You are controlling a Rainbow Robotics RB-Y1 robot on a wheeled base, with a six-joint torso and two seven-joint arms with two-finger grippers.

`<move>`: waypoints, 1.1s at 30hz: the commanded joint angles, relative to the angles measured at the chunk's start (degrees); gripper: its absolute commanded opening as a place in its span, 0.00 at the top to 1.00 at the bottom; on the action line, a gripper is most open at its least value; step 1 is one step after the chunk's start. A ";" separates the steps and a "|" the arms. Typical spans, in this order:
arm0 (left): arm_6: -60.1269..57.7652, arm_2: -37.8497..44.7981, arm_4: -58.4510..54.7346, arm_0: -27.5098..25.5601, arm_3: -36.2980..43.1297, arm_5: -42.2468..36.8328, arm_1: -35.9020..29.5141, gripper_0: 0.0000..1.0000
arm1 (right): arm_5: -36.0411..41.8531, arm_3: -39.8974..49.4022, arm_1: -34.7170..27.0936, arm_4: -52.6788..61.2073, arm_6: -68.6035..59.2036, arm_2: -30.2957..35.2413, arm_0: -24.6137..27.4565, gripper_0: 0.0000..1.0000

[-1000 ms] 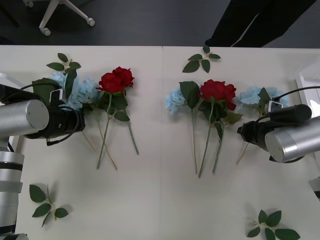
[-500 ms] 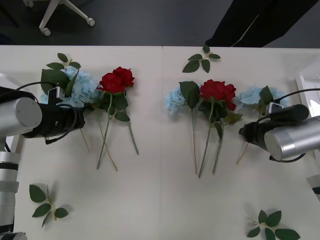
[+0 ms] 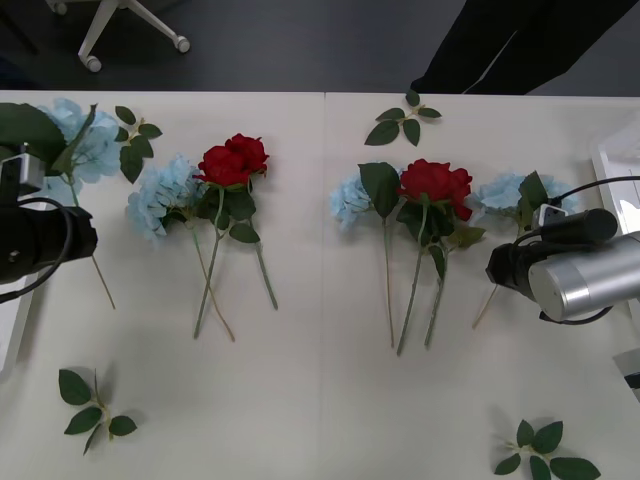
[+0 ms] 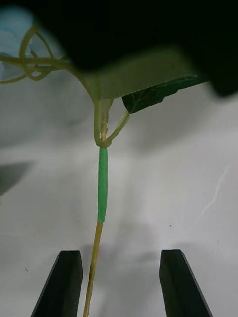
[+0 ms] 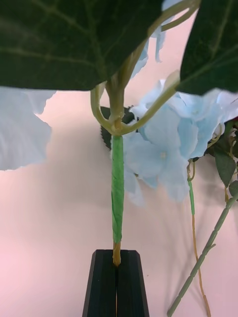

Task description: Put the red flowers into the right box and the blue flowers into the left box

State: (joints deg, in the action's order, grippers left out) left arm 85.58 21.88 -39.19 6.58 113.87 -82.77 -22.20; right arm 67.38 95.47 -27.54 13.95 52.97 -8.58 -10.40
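The white bench runs from the lower frame edge up to a dark floor where a white chair base stands at upper left, and four green leaf sprigs lie on it, two low, one at upper centre and one at upper left. At left the left gripper is clamped on the stem of a blue flower, lifted toward the upper left corner; at right the right gripper stands wide astride the stem of another. Between them lie two more pale blue clusters and two deep red roses, stems pointing down-frame.
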 commanded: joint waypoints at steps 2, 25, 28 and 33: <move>-2.43 7.13 -2.56 -4.82 8.83 -0.20 -1.71 1.00 | -0.41 -0.02 0.12 0.11 1.79 -0.03 -0.85 0.55; -4.46 16.18 -9.24 -7.90 -17.36 18.00 -20.52 1.00 | -0.23 0.60 -0.94 1.87 2.40 0.05 -1.20 1.00; -4.19 14.51 -8.97 -6.76 -21.76 20.11 -22.19 1.00 | 4.69 4.91 -3.75 5.82 2.75 0.76 -1.99 1.00; -3.66 12.40 -8.27 -4.03 -27.82 22.57 -23.68 1.00 | 16.29 14.93 -10.08 16.11 3.55 3.48 -3.22 1.00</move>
State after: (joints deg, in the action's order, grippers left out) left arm 82.10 34.28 -48.17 -0.25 88.27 -61.84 -43.70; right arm 80.34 103.17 -33.19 25.61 52.98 -8.27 -11.93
